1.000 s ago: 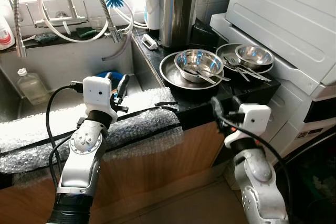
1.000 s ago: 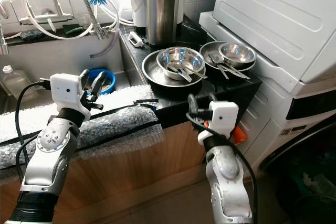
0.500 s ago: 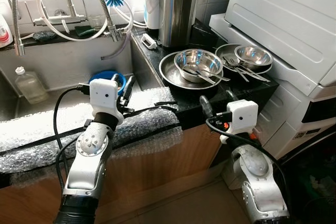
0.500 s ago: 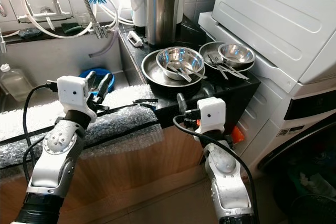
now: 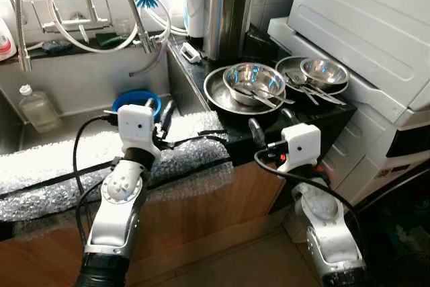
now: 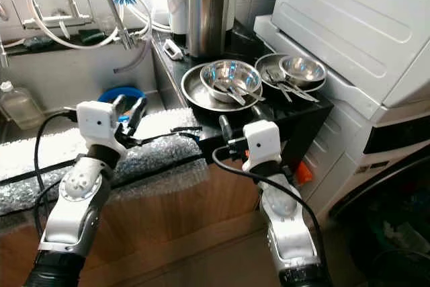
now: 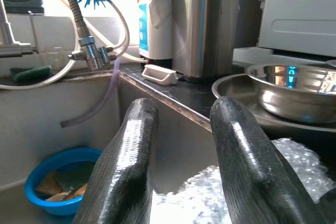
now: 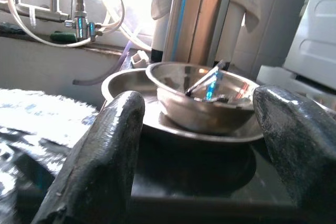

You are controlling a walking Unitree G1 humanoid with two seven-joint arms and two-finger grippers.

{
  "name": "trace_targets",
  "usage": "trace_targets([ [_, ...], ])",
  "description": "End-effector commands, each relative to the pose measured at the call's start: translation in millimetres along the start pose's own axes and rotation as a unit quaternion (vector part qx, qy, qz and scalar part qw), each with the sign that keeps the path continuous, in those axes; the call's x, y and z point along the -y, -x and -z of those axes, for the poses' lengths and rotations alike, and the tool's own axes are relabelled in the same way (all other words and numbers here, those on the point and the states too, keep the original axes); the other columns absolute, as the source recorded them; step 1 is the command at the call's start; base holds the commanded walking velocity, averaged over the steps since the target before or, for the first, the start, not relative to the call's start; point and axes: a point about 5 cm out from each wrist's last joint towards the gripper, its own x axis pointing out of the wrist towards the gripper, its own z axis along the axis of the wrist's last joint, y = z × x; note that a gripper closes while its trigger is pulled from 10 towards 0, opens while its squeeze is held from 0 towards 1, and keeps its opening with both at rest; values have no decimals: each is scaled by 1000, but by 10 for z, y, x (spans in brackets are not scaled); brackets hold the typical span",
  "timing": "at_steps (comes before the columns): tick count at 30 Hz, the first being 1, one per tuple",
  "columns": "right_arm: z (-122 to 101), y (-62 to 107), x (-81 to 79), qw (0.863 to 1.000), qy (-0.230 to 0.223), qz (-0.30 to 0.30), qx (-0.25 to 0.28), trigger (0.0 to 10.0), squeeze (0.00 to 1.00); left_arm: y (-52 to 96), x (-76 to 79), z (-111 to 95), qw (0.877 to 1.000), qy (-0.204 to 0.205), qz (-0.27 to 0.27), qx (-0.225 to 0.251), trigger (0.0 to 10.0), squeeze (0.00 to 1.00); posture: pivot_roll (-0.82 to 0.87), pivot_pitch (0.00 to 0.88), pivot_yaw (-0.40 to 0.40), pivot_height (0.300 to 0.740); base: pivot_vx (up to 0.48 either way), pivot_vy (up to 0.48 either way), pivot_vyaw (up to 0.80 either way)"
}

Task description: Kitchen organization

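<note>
Both arms have come up closer to the black counter since a second ago.

Right gripper (image 6: 236, 126), fingers spread wide and holding nothing, is just before the counter edge (image 5: 316, 120), facing the steel bowl (image 5: 254, 80) with spoons, which sits in a wide steel plate (image 5: 218, 93). Left gripper (image 5: 161, 110), fingers parted and empty, hovers over the bubble wrap (image 5: 54, 166) by the sink, near the blue bowl (image 5: 134, 99).

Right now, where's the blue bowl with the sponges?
The blue bowl sits down in the sink, on the robot's left, just beyond the left gripper and below the hanging faucet hose.
</note>
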Motion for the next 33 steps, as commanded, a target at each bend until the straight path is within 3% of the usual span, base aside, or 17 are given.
trace_targets([
  [1, -20, -53, 88, 1000, 10, 12, 6, 10000, 0, -23, 43, -24, 1000, -5, 5, 6, 10000, 0, -42, 0, -70, 727, 0, 0, 0],
  [9, -16, -121, 117, 1000, 18, 10, 9, 10000, 0, -23, 58, -32, 1000, -5, 4, 6, 10000, 0, -38, 0, -71, 727, 0, 0, 0],
  [10, -10, -134, 120, 1000, 16, 10, 9, 6941, 0, -24, 58, -33, 1000, -5, 4, 6, 10000, 0, -39, 0, -70, 727, 0, 0, 0],
  [11, -9, -153, 121, 1000, 16, 9, 8, 1059, 0, -23, 60, -34, 1000, -5, 5, 6, 10000, 0, -39, 0, -70, 727, 0, 0, 0],
  [12, -6, -178, 123, 1000, 17, 9, 8, 0, 0, -20, 63, -35, 1000, -6, 5, 6, 10000, 0, -37, 0, -70, 727, 0, 0, 0],
  [21, 1, -224, 51, 1000, 7, -7, 13, 0, 0, -5, 78, -28, 1000, -6, 3, 5, 10000, 0, -29, 0, -75, 727, 0, 0, 0],
  [22, 0, -228, 42, 1000, 8, -7, 13, 5765, 0, -4, 80, -29, 1000, -5, 3, 5, 10000, 0, -28, 0, -76, 727, 0, 0, 0],
  [23, 0, -228, 42, 1000, 8, -7, 13, 5765, 0, -4, 80, -29, 1000, -5, 3, 5, 10000, 0, -28, 0, -76, 727, 0, 0, 0],
  [24, -1, -234, 37, 1000, 8, -7, 13, 10000, 0, -3, 83, -30, 1000, -5, 3, 5, 10000, 0, -28, 0, -75, 727, 0, 0, 0],
  [33, -34, -256, 23, 999, 7, -14, 28, 10000, 0, 0, 87, -26, 1000, -3, -2, 6, 10000, 0, -25, 0, -79, 727, 0, 0, 0],
])
